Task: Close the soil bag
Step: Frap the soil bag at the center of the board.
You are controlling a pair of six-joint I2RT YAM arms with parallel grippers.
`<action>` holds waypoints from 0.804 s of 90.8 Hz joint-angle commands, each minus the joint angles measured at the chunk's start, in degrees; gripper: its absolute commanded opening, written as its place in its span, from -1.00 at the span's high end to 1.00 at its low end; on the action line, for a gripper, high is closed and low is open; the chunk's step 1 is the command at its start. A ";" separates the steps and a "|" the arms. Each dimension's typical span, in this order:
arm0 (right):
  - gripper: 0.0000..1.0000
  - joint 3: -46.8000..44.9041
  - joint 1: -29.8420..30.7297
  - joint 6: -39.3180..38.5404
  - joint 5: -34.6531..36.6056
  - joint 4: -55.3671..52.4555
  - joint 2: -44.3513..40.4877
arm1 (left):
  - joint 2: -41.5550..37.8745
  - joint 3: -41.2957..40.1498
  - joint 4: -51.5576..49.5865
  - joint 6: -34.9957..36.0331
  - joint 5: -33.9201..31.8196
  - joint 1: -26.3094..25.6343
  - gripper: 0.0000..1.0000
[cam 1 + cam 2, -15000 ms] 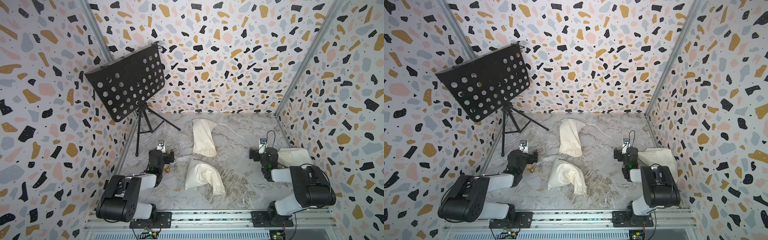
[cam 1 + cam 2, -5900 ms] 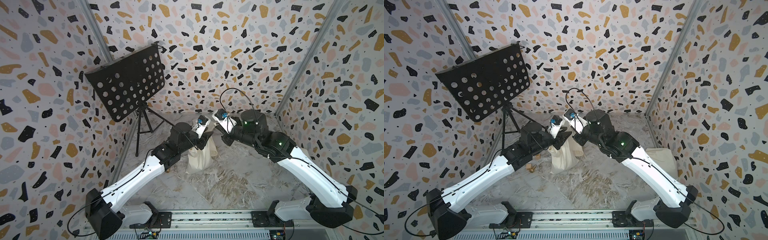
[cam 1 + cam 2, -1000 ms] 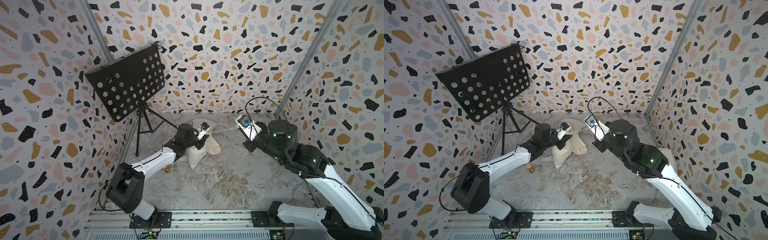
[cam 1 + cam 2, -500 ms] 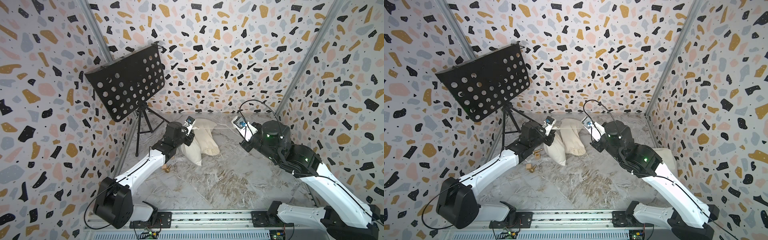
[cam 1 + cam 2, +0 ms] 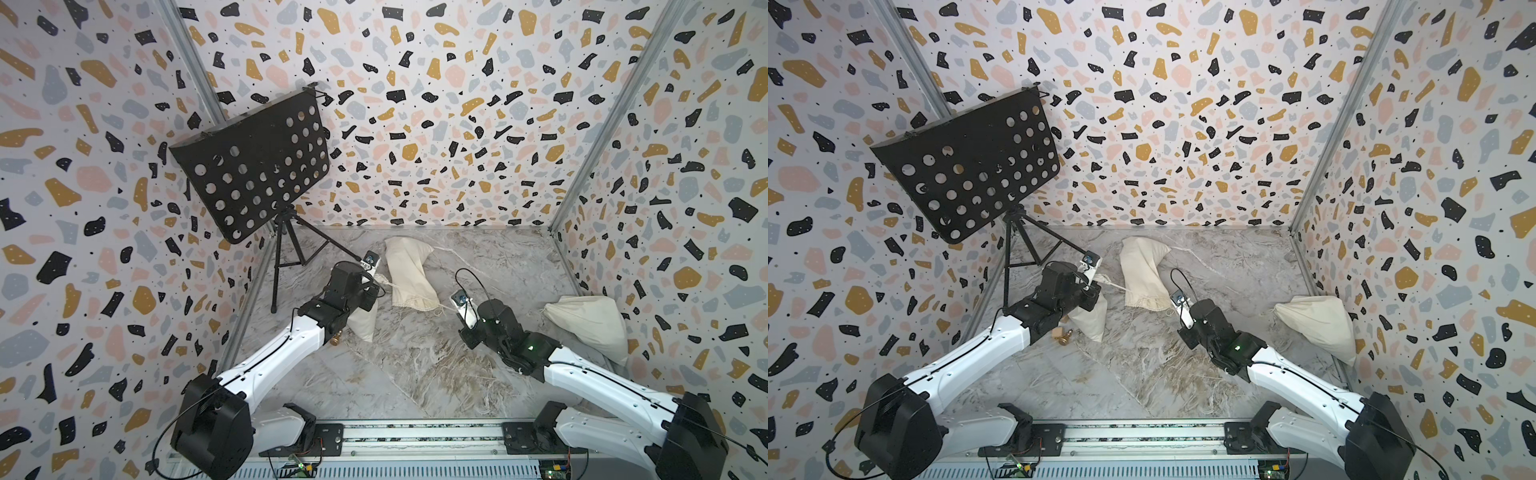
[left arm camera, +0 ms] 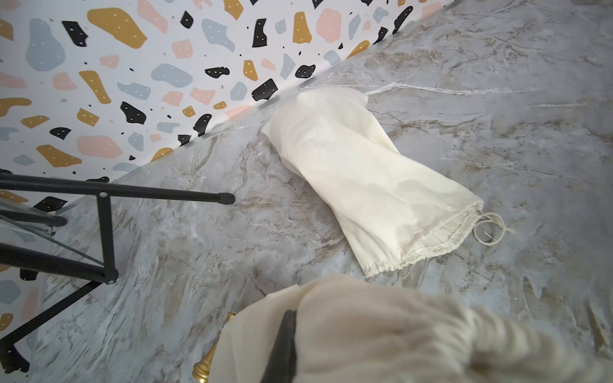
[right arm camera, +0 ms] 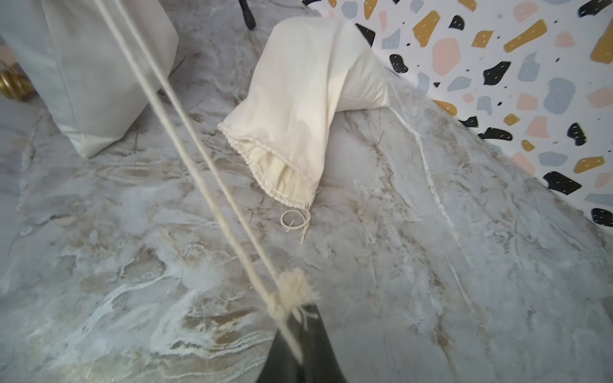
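Higher now, my left gripper (image 5: pixel 376 289) clamps the cream cloth soil bag (image 5: pixel 363 326), mostly hidden; whether my right gripper (image 7: pixel 300 325) pinches its pale drawstring (image 7: pixel 292 288), I cannot tell.

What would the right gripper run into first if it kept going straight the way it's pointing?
Most likely the lying cloth bag: the right gripper points at its open mouth, with the coiled drawstring loop just before it. How high the gripper rides is unclear.
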 commanded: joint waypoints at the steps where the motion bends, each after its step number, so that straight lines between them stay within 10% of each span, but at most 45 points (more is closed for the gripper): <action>1: 0.34 0.04 -0.44 1.68 -5.44 11.87 -0.97 | 0.53 0.67 -0.17 1.33 -0.70 -1.38 1.00; 27: -0.91 0.98 -0.41 0.62 -22.12 26.80 6.22 | 5.23 2.94 -1.73 2.24 -1.28 -3.68 1.00; 73: -0.83 13.17 -0.41 4.05 -22.83 52.74 36.96 | 3.30 2.06 -1.73 2.37 -0.75 -4.40 1.00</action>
